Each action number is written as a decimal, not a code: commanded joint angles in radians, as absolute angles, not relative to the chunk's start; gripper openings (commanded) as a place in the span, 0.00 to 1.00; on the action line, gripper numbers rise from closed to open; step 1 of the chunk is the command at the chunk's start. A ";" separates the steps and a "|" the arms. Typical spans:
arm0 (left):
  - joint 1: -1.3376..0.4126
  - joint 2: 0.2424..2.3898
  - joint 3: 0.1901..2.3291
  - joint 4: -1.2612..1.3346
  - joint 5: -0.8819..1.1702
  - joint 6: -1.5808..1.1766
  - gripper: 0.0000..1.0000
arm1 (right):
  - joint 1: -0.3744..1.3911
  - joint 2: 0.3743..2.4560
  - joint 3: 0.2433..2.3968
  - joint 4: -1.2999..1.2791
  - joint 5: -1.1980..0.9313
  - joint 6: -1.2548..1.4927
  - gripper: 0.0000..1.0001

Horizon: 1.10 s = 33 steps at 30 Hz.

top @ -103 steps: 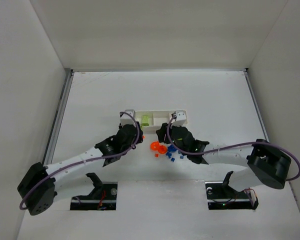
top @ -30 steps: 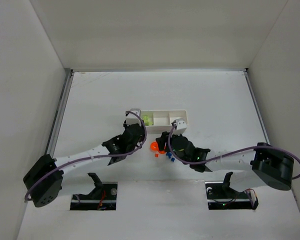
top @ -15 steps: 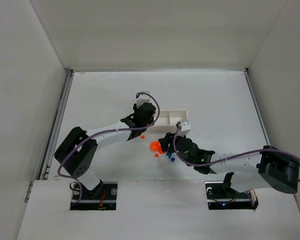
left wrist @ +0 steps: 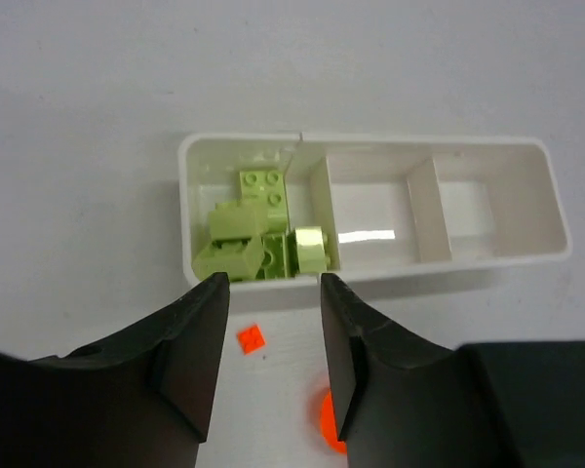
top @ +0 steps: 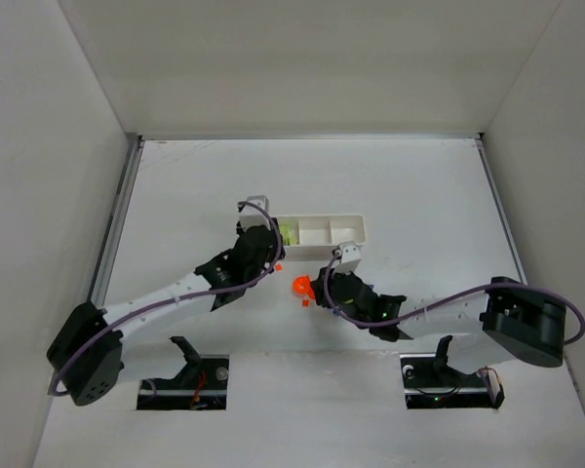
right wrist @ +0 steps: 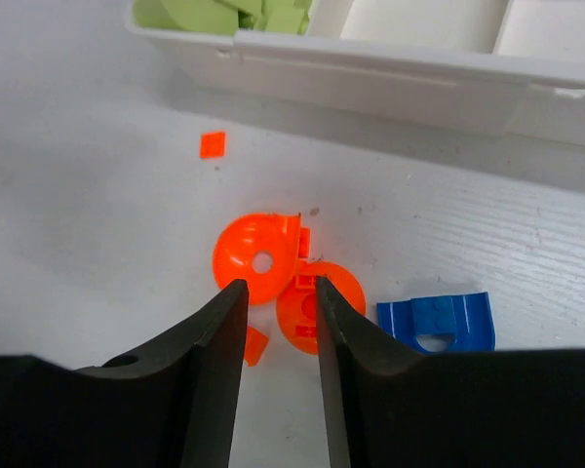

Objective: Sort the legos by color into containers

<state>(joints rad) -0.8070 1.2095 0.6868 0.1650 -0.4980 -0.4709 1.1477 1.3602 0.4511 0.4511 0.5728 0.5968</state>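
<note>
The white three-compartment tray (top: 351, 220) lies mid-table. Its left compartment holds several lime green bricks (left wrist: 253, 239); the middle and right compartments show bare. My left gripper (left wrist: 271, 292) is open and empty, hovering just before the tray's (left wrist: 370, 278) front wall, with a tiny orange brick (left wrist: 252, 337) on the table between its fingers. My right gripper (right wrist: 278, 288) is open and empty above two round orange pieces (right wrist: 261, 255). A blue brick (right wrist: 437, 322) lies to its right. In the top view the left gripper (top: 273, 255) and right gripper (top: 315, 288) flank the orange pieces (top: 300, 287).
A small orange fragment (right wrist: 255, 343) lies by the right gripper's left finger, and the tiny orange brick (right wrist: 213, 144) lies nearer the tray (right wrist: 390, 83). White walls enclose the table on three sides. The arms' bases stand at the near edge.
My left arm has drawn back from the tray's left end toward the near side. The tray has not moved. My right gripper stays over the orange pieces.
</note>
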 commanded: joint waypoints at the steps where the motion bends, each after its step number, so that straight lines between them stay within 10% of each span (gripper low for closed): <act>1: -0.906 1.102 0.563 0.111 -0.529 -0.544 0.35 | 1.171 1.429 0.538 0.393 0.587 0.612 0.42; 19: -0.995 1.270 0.449 0.270 -0.577 -0.574 0.33 | 1.042 1.612 0.652 0.397 0.387 0.583 0.35; 33: -0.995 1.310 0.459 0.285 -0.629 -0.592 0.40 | 1.022 1.525 0.600 0.448 0.408 0.609 0.10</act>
<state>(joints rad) -0.9924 1.3102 0.4538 0.2573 -0.5701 -0.5701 1.0264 1.6051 0.6174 0.3996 0.3748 0.6022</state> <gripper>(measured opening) 0.383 0.109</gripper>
